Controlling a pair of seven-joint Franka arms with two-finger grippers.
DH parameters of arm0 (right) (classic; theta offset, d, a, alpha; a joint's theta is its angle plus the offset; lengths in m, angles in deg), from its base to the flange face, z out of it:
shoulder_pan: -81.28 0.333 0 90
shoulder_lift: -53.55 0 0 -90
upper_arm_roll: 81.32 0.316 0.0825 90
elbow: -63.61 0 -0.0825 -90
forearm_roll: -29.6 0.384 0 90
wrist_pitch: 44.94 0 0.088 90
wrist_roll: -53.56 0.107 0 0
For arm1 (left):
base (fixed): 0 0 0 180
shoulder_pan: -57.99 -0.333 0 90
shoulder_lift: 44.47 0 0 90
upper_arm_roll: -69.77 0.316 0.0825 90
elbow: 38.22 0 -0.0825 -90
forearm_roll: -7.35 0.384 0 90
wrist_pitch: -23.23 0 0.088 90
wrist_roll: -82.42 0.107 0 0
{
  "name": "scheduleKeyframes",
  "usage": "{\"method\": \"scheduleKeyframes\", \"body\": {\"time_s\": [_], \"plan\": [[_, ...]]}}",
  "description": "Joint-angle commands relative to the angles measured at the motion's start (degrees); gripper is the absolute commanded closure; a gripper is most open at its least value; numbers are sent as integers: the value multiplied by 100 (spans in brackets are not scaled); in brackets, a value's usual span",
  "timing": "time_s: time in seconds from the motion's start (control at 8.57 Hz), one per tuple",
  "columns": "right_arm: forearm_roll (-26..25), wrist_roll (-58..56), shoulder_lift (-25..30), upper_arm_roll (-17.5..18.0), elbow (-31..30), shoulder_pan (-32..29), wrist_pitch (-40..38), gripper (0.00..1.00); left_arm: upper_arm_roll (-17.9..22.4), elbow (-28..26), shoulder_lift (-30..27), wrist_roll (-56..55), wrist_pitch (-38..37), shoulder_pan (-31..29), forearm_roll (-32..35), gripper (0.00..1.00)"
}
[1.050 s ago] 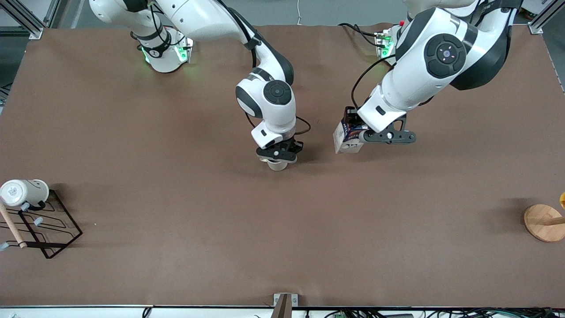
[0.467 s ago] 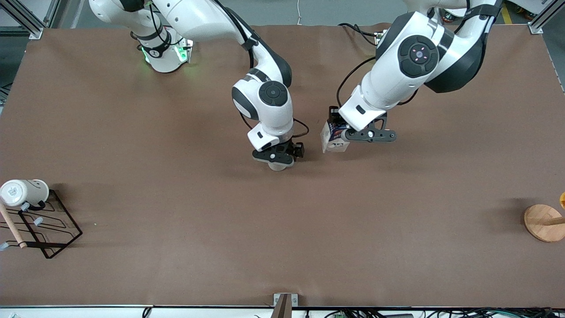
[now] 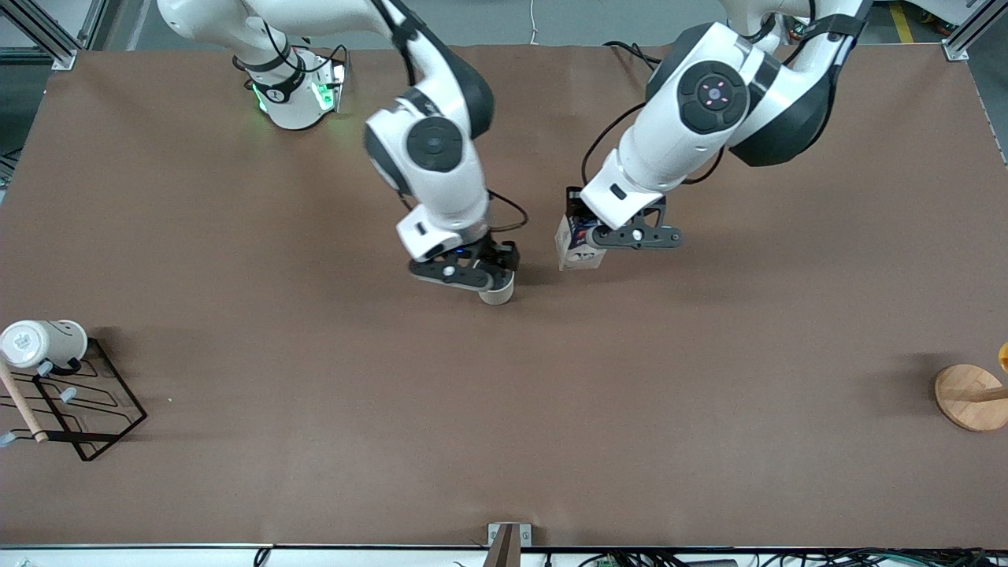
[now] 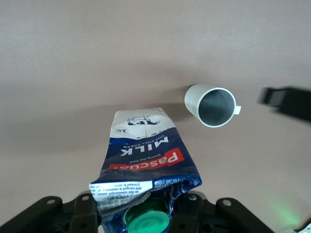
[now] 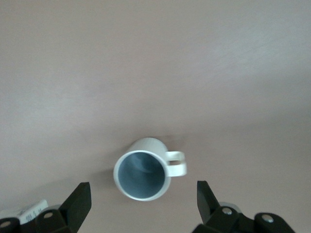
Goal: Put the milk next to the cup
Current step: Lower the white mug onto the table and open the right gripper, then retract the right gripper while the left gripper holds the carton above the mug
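The cup (image 3: 497,295) stands upright on the brown table, free of both grippers. It also shows in the right wrist view (image 5: 142,175) and the left wrist view (image 4: 212,105). My right gripper (image 3: 482,272) is open and empty well above the cup, its fingertips (image 5: 79,200) wide to either side of it. My left gripper (image 3: 584,230) is shut on the top of the milk (image 3: 573,252) and holds it upright beside the cup, toward the left arm's end. The milk's carton (image 4: 146,155) and green cap (image 4: 146,224) fill the lower middle of the left wrist view. Whether the milk touches the table I cannot tell.
A white cup (image 3: 43,342) lies on a black wire rack (image 3: 94,421) with a wooden stick, at the right arm's end, nearer the front camera. A round wooden base (image 3: 970,398) sits at the left arm's end.
My right gripper has come up off the cup and shifted toward the right arm's end. My left gripper has carried the milk closer to the cup.
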Motion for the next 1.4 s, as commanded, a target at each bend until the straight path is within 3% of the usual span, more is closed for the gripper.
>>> {"method": "scheduleKeyframes", "body": {"time_s": [0.0, 0.23, 0.58, 0.82, 1.28], "plan": [[238, -1020, 828, 101, -569, -896, -578, 2, -6, 22, 142, -445, 150, 384, 210, 54], [237, -2125, 1162, 84, -578, -1827, -1167, 1, -6, -5, 186, -779, 169, 700, 332, 54], [98, -3866, 1418, 75, -570, -3155, -1416, 1, -6, -5, 273, -1114, 290, 1158, 334, 54], [-332, -4388, 1594, 66, -561, -3614, -1495, 1, 3, -5, 423, -1175, 756, 1412, 342, 53], [-386, -4776, 2093, 75, -429, -4116, -2074, 1, -6, 4, 731, -1202, 1118, 1581, 667, 53]]}}
